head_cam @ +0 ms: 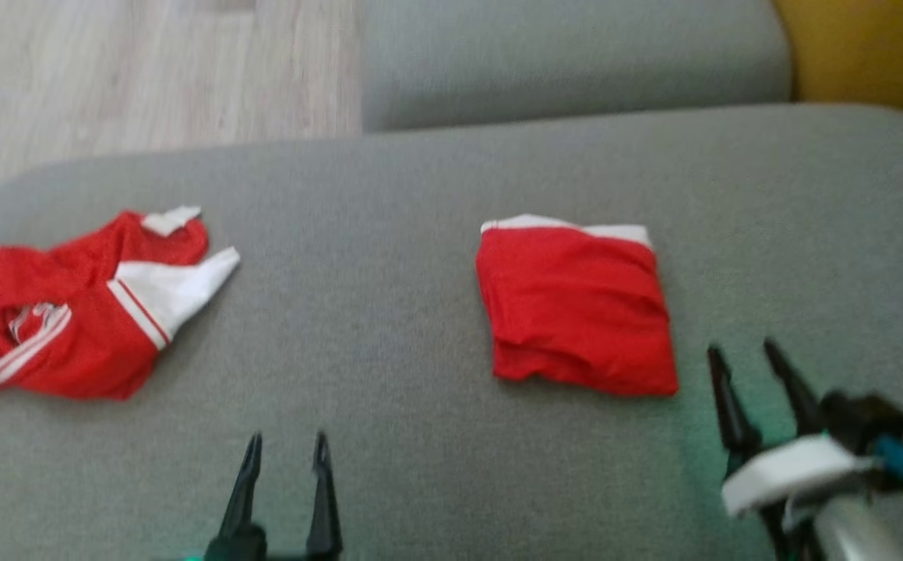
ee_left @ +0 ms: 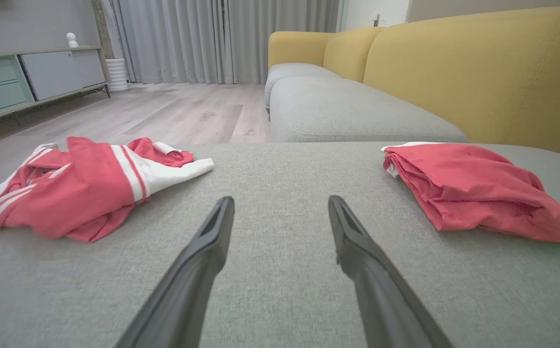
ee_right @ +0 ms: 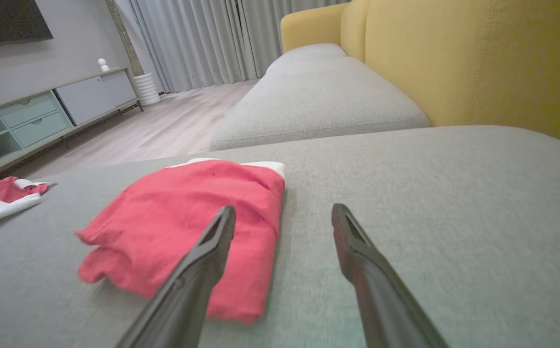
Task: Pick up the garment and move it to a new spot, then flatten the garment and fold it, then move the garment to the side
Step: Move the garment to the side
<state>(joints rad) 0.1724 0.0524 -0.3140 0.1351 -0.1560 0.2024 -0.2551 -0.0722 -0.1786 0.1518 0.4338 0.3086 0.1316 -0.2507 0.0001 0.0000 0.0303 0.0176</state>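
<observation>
- Grey woven fabric covers the sofa seat (head_cam: pixel 389 234) before you; the folded red garment (head_cam: pixel 580 312) lies right of centre.
- A crumpled red-and-white garment (head_cam: pixel 69 312) sits well apart, at the seat's left edge.
- Your left gripper (head_cam: pixel 287 438) and right gripper (head_cam: pixel 742 347) hover, fingers spread, empty.
- Beyond: pale wood floor (head_cam: pixel 108 70), yellow sofa back (ee_left: pixel 478 63), grey curtains (ee_left: pixel 212 38).

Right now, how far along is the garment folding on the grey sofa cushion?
Done: the folded red garment lies as a compact square on the grey cushion. In hand: nothing. The left gripper and right gripper are both open and empty, the right one close beside the folded piece. Left: the red-and-white garment on the robot's left lies crumpled, not yet flattened or folded.
</observation>
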